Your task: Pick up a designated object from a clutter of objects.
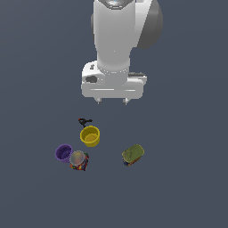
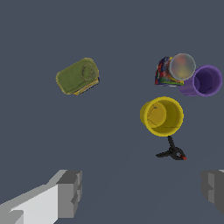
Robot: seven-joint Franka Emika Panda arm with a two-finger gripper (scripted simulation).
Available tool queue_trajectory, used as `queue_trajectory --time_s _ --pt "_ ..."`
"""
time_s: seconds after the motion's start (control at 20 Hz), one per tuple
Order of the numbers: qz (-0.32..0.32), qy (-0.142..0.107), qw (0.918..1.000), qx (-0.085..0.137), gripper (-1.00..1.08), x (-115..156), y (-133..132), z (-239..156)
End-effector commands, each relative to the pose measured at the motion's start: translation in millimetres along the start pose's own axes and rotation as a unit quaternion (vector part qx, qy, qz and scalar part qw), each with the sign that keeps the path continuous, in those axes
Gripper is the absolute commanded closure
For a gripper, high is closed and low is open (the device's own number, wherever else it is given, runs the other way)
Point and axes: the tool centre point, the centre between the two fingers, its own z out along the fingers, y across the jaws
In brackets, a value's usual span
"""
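The designated object, a short can with a grey-silver top and a red, blue and yellow label, stands on the floor touching the purple cup. A yellow cup sits just behind them, with a tiny black-and-red clamp beyond it. My gripper hangs open well above the clutter, nothing between its fingers, and is set back from the can.
An olive-green-topped can lies apart from the group on the exterior view's right. The floor is a plain dark grey surface.
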Motion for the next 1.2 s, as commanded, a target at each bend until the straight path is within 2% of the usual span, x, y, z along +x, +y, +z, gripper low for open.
queue_trajectory --time_s 0.0,0.5,1.15 --pt "0.002 0.0 1.0 0.001 -0.92 5 3 3" --pt "0.016 0.007 0.9998 0.009 -0.92 50 32 33" --pt "0.046 0.022 0.9986 0.017 -0.92 125 104 117"
